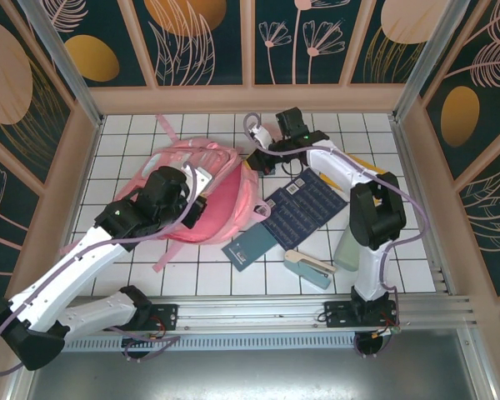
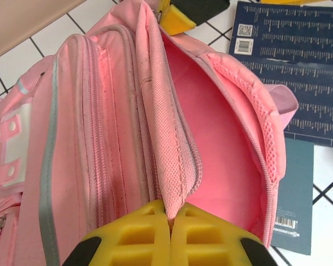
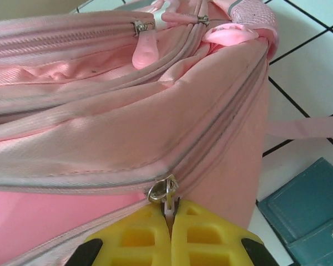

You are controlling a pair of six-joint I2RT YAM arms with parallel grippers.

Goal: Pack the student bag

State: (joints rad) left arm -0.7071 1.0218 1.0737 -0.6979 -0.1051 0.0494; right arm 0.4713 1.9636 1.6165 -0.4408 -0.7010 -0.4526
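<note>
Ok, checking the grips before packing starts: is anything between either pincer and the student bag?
Nothing visible does. The left pincer is shut directly on a fabric edge of the student bag beside its open compartment; the right pincer is shut on a zipper pull of the bag.

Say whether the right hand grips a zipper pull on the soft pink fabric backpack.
Yes: the right hand pinches the white zipper pull of the backpack.
</note>
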